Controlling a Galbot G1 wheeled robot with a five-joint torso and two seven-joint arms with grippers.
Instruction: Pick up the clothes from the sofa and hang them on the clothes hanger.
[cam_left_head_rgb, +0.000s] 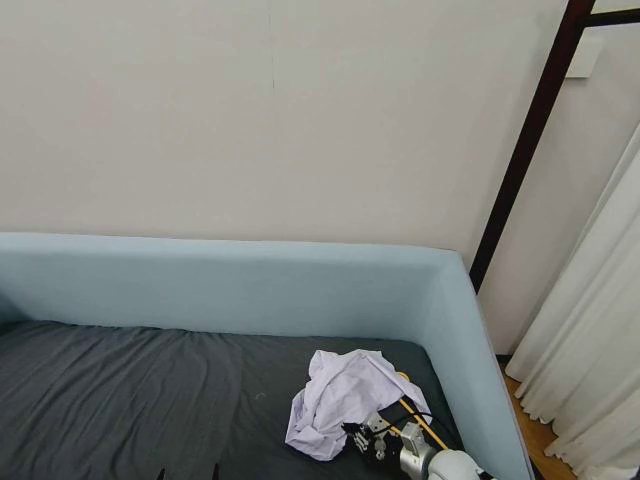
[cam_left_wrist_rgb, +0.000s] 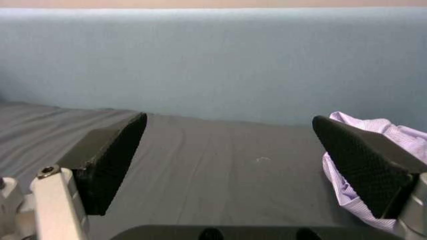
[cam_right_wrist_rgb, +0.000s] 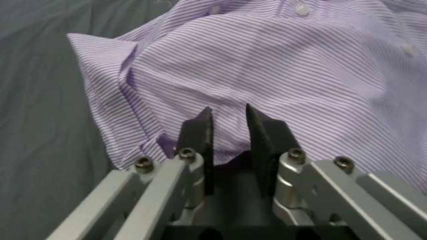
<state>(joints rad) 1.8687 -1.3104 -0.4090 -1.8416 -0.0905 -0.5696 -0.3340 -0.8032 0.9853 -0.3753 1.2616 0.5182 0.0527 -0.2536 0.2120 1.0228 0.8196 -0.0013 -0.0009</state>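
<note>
A crumpled lilac striped shirt (cam_left_head_rgb: 340, 395) lies on the dark grey sofa seat (cam_left_head_rgb: 120, 400), close to the right armrest. My right gripper (cam_left_head_rgb: 358, 436) is at the shirt's near edge. In the right wrist view its fingers (cam_right_wrist_rgb: 197, 131) stand slightly apart, with no fold of the shirt (cam_right_wrist_rgb: 267, 60) pinched between them. My left gripper (cam_left_wrist_rgb: 230, 120) hovers low over the seat with its jaws wide open and nothing between them; the shirt (cam_left_wrist_rgb: 393, 137) lies beside one pad. Its fingertips (cam_left_head_rgb: 213, 470) peek in at the bottom edge of the head view.
The sofa has a light blue backrest (cam_left_head_rgb: 230, 285) and a right armrest (cam_left_head_rgb: 470, 370). A dark clothes-rack pole (cam_left_head_rgb: 528, 140) leans up the wall at the right, beside a white curtain (cam_left_head_rgb: 600, 330). The seat to the left of the shirt is bare.
</note>
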